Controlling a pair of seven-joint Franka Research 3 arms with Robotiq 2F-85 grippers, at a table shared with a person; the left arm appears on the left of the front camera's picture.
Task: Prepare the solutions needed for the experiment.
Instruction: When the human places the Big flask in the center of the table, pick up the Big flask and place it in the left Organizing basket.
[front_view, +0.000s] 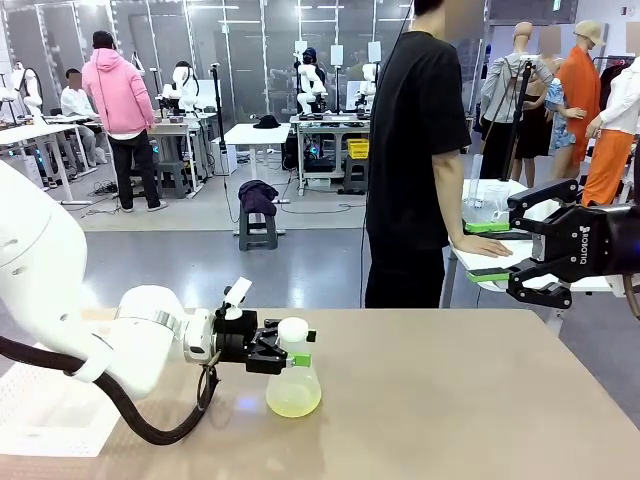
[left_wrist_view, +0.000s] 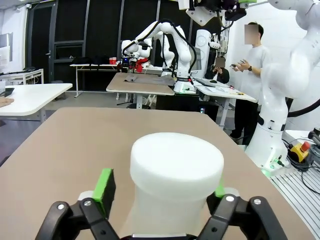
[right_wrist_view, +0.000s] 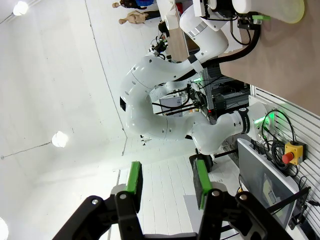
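A translucent white flask stands on the tan table, holding the solution, a shallow pale yellow-green layer. My left gripper straddles the flask's neck. In the left wrist view the white neck touches one green pad, while a gap shows at the other pad. My right gripper hangs open and empty, high above the table's right side. Its rolled wrist view shows the open right gripper, with the flask far off.
A person in black stands at the far side, one hand on a white side table that carries a clear container. A white mesh basket lies at the table's front left.
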